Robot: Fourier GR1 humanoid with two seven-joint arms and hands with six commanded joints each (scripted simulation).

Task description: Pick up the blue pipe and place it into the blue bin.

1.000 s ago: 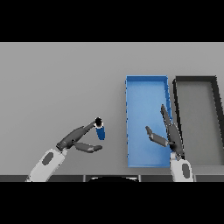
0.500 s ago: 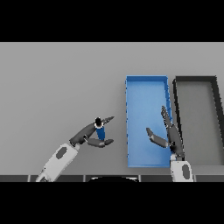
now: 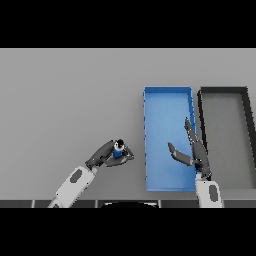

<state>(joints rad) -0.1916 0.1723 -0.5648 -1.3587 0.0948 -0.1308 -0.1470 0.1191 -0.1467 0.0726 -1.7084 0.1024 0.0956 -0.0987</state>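
A small blue pipe (image 3: 118, 149) with a dark top sits in my left hand (image 3: 104, 155), whose fingers and thumb curl round it left of the blue bin (image 3: 150, 125). The hand is close to the bin's left wall but apart from it. My right hand (image 3: 195, 152) hovers over the bin's lower right part, fingers straight and thumb spread, holding nothing.
A dark grey bin (image 3: 247, 130) stands directly right of the blue bin, wall to wall. Bare grey table stretches to the left and far side.
My left hand has closed round the blue pipe and carried it right, nearer the blue bin. The right hand has barely shifted.
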